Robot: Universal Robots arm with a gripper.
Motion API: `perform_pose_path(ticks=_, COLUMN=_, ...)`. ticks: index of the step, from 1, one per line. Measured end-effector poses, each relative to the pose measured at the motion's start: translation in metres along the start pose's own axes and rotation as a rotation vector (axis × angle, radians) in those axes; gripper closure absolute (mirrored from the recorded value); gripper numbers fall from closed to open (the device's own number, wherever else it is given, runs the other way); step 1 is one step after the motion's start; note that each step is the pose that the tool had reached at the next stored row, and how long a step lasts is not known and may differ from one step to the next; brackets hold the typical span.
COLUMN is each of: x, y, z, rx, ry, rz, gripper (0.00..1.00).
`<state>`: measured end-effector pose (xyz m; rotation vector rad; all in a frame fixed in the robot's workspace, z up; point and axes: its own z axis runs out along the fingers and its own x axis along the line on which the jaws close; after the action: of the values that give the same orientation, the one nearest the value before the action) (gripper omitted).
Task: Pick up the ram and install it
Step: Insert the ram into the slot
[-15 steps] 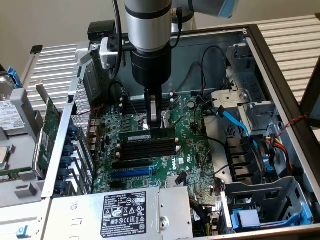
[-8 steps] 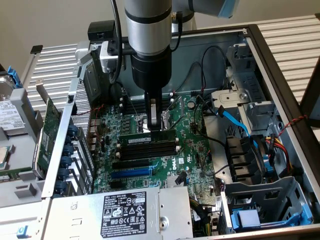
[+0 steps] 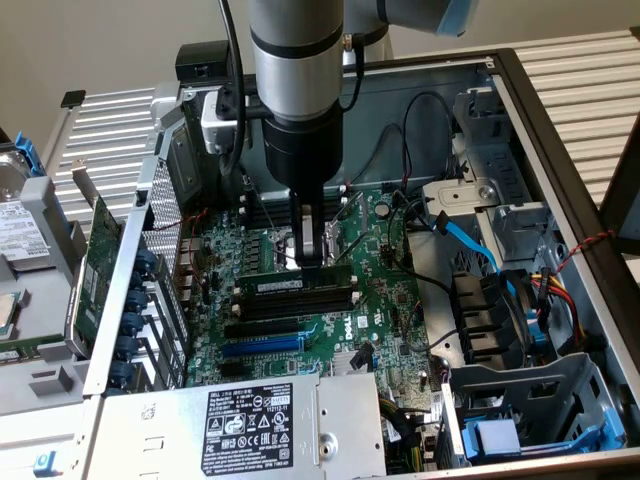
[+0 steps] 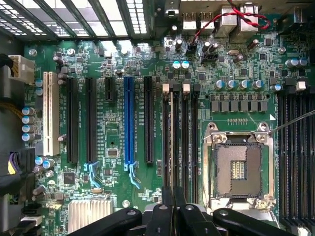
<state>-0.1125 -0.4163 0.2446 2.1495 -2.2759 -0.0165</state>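
Note:
The ram (image 3: 285, 286), a long narrow green stick with a white label, is held on edge just above the black memory slots near the processor socket on the green motherboard (image 3: 390, 300). My gripper (image 3: 312, 262) hangs straight down over the ram's middle, fingers shut on its top edge. The wrist view looks straight down past the closed black fingertips (image 4: 167, 211) of the gripper (image 4: 173, 209) onto the row of memory slots (image 4: 180, 137), beside the bare processor socket (image 4: 238, 167).
A large green expansion card (image 3: 95, 270) leans outside the case at the exterior view's left. The power supply (image 3: 250, 420) lies at the front. A blue cable (image 3: 470, 235) and a drive cage (image 3: 530, 400) crowd the exterior view's right. Red and black wires (image 4: 231, 19) loop near the rear ports.

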Motion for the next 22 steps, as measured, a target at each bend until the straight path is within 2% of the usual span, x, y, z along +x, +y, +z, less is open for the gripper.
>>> perform_pose_path(ticks=22, x=0.0012, y=0.0008, z=0.0066, rx=0.0000, ry=-0.0001, rz=0.000, gripper=0.88)
